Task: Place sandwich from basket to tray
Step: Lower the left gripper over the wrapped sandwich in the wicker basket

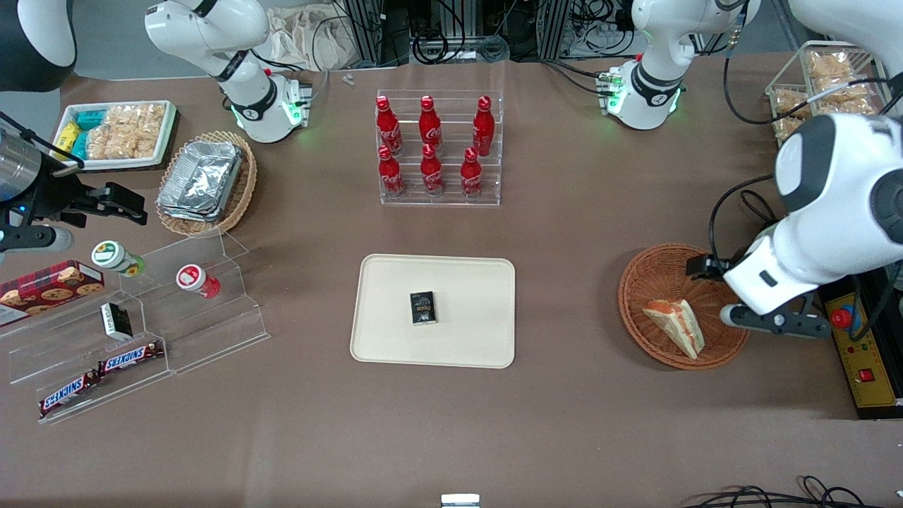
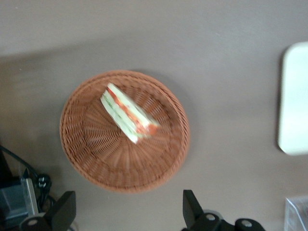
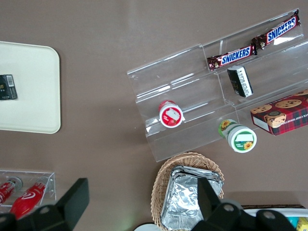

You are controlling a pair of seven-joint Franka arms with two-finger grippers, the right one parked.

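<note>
1. Front view: A triangular white-bread sandwich (image 1: 676,326) with red-orange and green filling is seen lying in the round reddish-brown woven wicker basket (image 1: 652,279), toward the working arm's end of the brown bench (image 1: 564,233). The left arm's gripper (image 1: 772,321) is held above the basket's edge, just beside the sandwich and clear of it. The flat cream-beige rectangular tray (image 1: 462,342) is placed mid-bench, well apart from the basket, with a small black box (image 1: 422,308) resting on it. A clear acrylic rack of red bottles (image 1: 439,148) is set farther from the camera than the tray.

2. Left wrist view: The sandwich (image 2: 128,114) is shown on its side inside the basket (image 2: 101,159), its filling layers visible along the cut face. The gripper (image 2: 129,211) is seen with its two dark fingers (image 2: 66,208) spread wide, nothing held between them, positioned over the bench just outside the basket's rim. A rounded edge of the tray (image 2: 294,98) is visible, apart from the basket.

3. Right wrist view: Part of the tray (image 3: 29,106) with the black box (image 3: 7,87) is shown; the basket and sandwich are not seen.
</note>
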